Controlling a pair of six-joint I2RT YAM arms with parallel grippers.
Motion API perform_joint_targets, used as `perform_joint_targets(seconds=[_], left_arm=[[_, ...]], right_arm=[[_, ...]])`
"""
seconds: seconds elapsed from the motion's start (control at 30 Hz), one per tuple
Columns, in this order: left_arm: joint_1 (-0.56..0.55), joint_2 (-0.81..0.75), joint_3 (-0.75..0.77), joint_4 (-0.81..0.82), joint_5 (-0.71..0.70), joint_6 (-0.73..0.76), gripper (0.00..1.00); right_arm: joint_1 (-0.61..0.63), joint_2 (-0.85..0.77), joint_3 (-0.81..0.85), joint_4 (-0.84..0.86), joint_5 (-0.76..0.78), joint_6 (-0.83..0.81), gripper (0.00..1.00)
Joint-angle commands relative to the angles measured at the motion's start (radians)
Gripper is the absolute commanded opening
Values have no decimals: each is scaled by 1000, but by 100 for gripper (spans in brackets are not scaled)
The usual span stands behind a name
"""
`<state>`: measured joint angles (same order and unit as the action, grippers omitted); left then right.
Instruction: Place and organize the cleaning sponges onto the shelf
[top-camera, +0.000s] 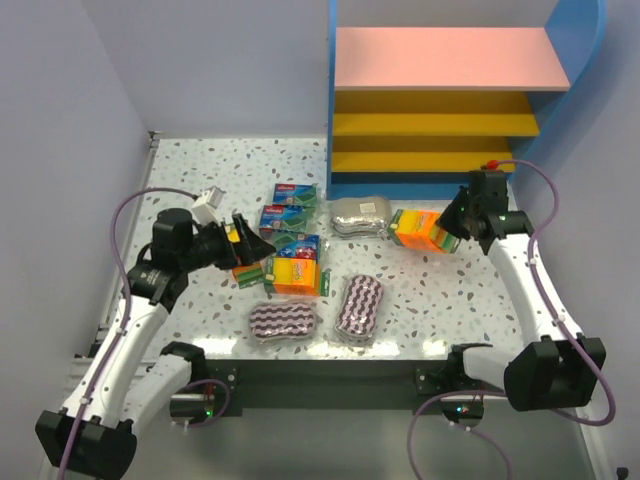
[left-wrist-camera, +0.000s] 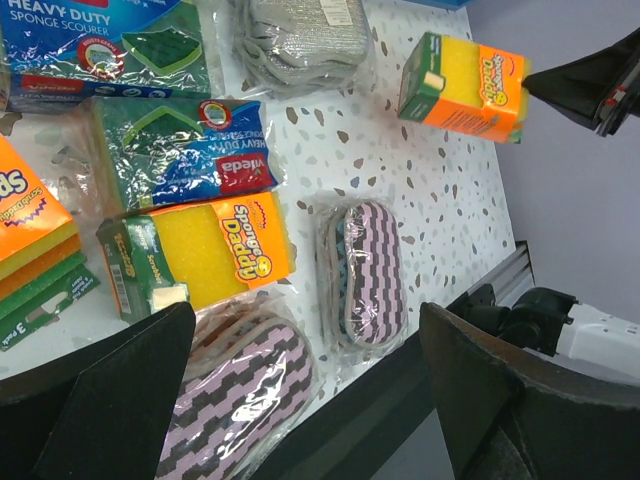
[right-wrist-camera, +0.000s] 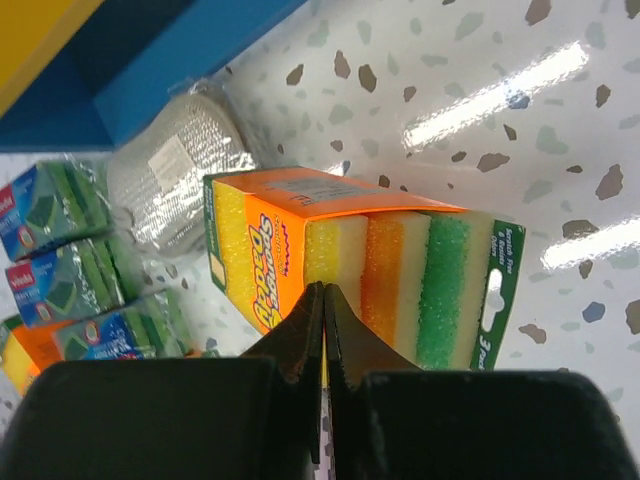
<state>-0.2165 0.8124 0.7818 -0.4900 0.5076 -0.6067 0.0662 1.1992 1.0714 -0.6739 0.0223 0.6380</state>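
My right gripper (top-camera: 455, 224) (right-wrist-camera: 323, 295) is shut, its tips pinching the edge of an orange-yellow-green sponge pack (top-camera: 420, 228) (right-wrist-camera: 350, 260) just in front of the shelf (top-camera: 440, 60). The pack also shows in the left wrist view (left-wrist-camera: 465, 85). My left gripper (top-camera: 250, 245) (left-wrist-camera: 305, 320) is open and empty, above the packs behind two purple-white striped pads (left-wrist-camera: 365, 275) (left-wrist-camera: 240, 390) near the table's front edge. A second sponge-block pack (top-camera: 293, 275) (left-wrist-camera: 200, 260) lies beside them. A third (left-wrist-camera: 30, 230) lies at the left. The silvery scourer pack (top-camera: 360, 215) and three green-blue packs (top-camera: 295, 195) lie mid-table.
The shelf stands at the back right with its blue base (right-wrist-camera: 150, 80) on the table, its pink and yellow boards bare. The table's front edge (left-wrist-camera: 450, 300) runs just past the striped pads. A wall closes the right side.
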Motion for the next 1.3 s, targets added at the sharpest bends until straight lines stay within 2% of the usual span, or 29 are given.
perform_joint_targets(seconds=[0.0,0.27,0.6,0.77,1.0,1.27], left_arm=[[-1,16,46,44,35,33,100],[-1,113,62,146,86,10,100],[-1,275,155,199,132,27,100],[-1,304,159,229,86,51,100],[-1,355,128,324,100,-8,100],[-1,370,117,384,95,-31,100]], right_arm=[[-51,-15,45,-7,44,100,0],[-166,-43,-73,275,-21,308,0],[-235,118,-39,511,-33,457,0],[-253,232,-31,594,-48,491,0],[-325,298,-162,892,-50,574,0],[-381,365,-234,982,28,578,0]])
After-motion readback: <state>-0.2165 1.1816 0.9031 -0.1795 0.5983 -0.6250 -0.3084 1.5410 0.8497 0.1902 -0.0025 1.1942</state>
